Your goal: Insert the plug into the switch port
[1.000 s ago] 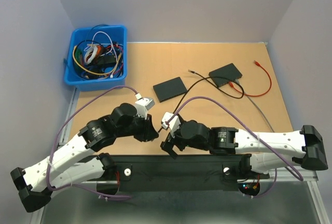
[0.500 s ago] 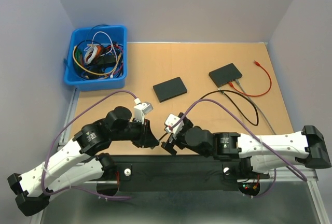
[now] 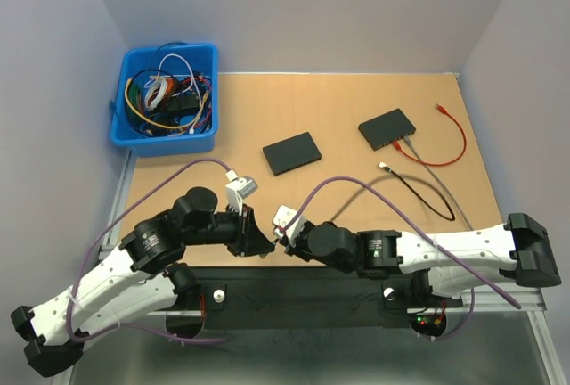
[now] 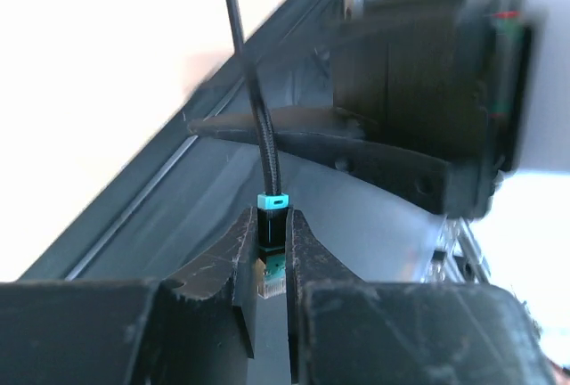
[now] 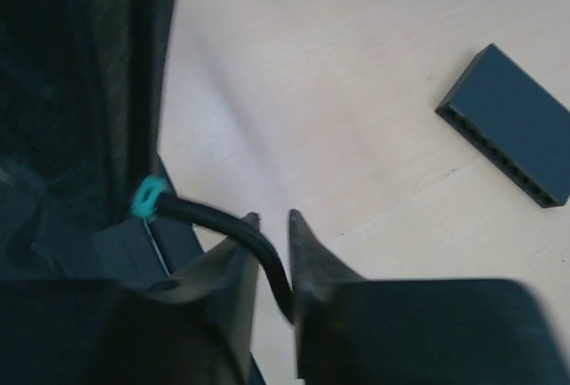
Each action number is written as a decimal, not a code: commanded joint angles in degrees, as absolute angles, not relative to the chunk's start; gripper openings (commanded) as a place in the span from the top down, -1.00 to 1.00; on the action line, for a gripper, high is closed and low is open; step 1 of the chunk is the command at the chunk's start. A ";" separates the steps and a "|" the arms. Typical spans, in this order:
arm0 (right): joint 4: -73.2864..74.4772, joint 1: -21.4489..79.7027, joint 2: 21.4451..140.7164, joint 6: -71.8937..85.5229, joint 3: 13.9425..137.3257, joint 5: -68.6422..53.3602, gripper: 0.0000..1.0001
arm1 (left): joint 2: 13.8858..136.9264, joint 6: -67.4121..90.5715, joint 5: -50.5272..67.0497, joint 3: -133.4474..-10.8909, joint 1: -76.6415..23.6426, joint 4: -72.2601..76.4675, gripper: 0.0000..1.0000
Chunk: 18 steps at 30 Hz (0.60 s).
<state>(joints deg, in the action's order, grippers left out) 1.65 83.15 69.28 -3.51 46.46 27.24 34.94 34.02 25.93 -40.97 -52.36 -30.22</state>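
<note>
A black plug point(image 4: 271, 235) with a teal collar sits between the fingertips of my left gripper point(image 4: 270, 220), which is shut on it, with its clear tip pointing back toward the wrist. Its black cable point(image 4: 252, 91) runs up and away. My right gripper point(image 5: 272, 217) faces the left one just over the near edge and is shut on the same black cable point(image 5: 278, 271), a little behind the teal collar point(image 5: 149, 196). The two grippers point(image 3: 263, 245) point(image 3: 283, 239) nearly touch. A black switch point(image 5: 512, 135) with a row of ports lies on the tan table, apart from both grippers.
A second black switch point(image 3: 388, 127) at the back right has a red cable point(image 3: 456, 140) and a grey cable point(image 3: 441, 180) plugged in. The black cable's other end point(image 3: 383, 167) lies loose in front of it. A blue bin point(image 3: 165, 98) of cables stands at the back left.
The left gripper moved slightly toward the near edge, and the black cable shifted. The right gripper's jaws went from wide open to closed on the cable. The left gripper kept hold of the plug.
</note>
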 commanded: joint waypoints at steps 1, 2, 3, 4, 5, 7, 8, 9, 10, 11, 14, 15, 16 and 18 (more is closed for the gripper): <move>-5.10 83.50 68.47 -1.76 47.38 26.28 0.90 | 33.93 34.19 27.51 -40.08 -52.65 -27.77 1.00; -5.10 83.67 68.12 -1.06 47.03 25.58 0.99 | 33.58 34.54 26.90 -40.34 -52.65 -27.69 0.95; -5.45 83.67 67.94 -0.62 46.59 25.14 0.99 | 33.49 34.72 26.63 -40.34 -52.65 -27.60 0.91; -5.71 83.76 67.68 -0.18 45.97 24.96 0.99 | 33.31 34.72 26.37 -40.43 -52.65 -27.51 0.84; -5.97 83.93 67.41 -0.18 44.75 24.61 0.99 | 33.22 34.80 26.11 -40.78 -52.65 -27.51 0.64; -7.38 83.94 65.75 3.33 42.81 23.21 0.99 | 33.31 34.89 23.83 -41.22 -52.73 -28.21 0.36; -7.99 83.94 64.87 4.30 40.45 23.03 0.99 | 33.48 34.89 22.43 -41.74 -52.65 -28.82 0.14; -8.61 84.02 63.99 6.57 39.30 22.85 0.99 | 33.57 34.63 18.67 -42.71 -52.65 -30.66 0.04; -9.48 84.02 61.90 7.72 38.24 22.76 0.99 | 33.84 34.37 16.02 -43.24 -52.73 -31.80 -0.07; -9.67 83.94 61.01 8.95 37.01 22.76 0.99 | 34.01 34.10 13.47 -44.11 -52.73 -33.12 -0.38; -9.58 83.94 58.36 13.26 33.76 22.41 0.99 | 34.28 32.70 4.50 -47.19 -52.65 -37.00 -0.46; -9.49 83.94 58.01 15.27 32.53 21.72 0.99 | 33.49 32.00 1.96 -48.68 -52.65 -37.44 -0.46; -9.32 83.94 57.40 16.42 32.00 21.36 0.99 | 32.96 31.73 1.32 -49.39 -52.65 -37.09 -0.46; -9.40 83.85 57.22 20.36 31.12 19.35 0.99 | 30.51 30.77 0.44 -51.32 -52.65 -35.08 -0.45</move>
<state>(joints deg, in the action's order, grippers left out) -4.82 83.96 58.65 11.49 32.32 22.41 33.78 33.69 8.51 -46.24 -52.56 -36.10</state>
